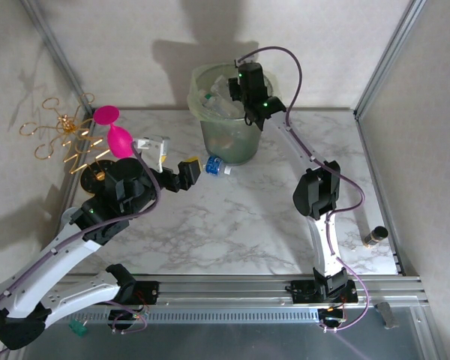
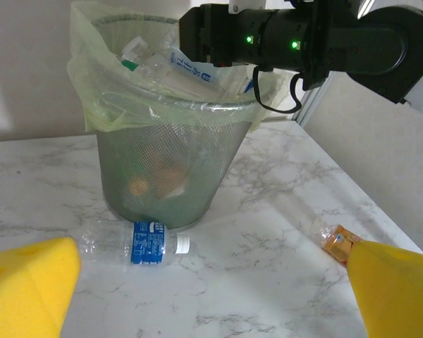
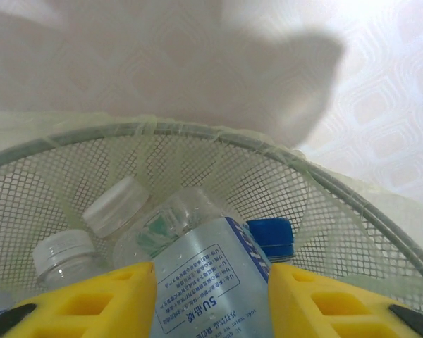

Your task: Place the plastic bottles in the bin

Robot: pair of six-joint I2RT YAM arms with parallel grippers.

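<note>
**A:** Nearest the arm bases?

**B:** White marbled surface. Near its right edge, a small brownish bottle with a dark cap, well apart from everything else.

**A:** Further in, on the left?

**B:** Left end effector, yellow pads spread wide apart, holding nothing. Aimed low across the surface toward a clear bottle lying on its side: blue label, white cap. Bottle just beside the foot of the bin, short of the pads and not between them.

**A:** And the bin?

**B:** Tall round pale-green mesh bin toward the back of the surface, with a thin liner bag folded over the rim. Several clear bottles piled inside; two white caps close under the rim in the right wrist view.

**A:** Right arm?

**B:** Reaching over the bin's mouth. Right end effector part open and empty, short of a bottle lying in the bin, clear plastic with a white-and-blue label, blue cap pointing into the bin.

**A:** Farthest back, on the left?

**B:** Pink balloon-shaped ornament with gold wire loops, beside the left wall.
</note>
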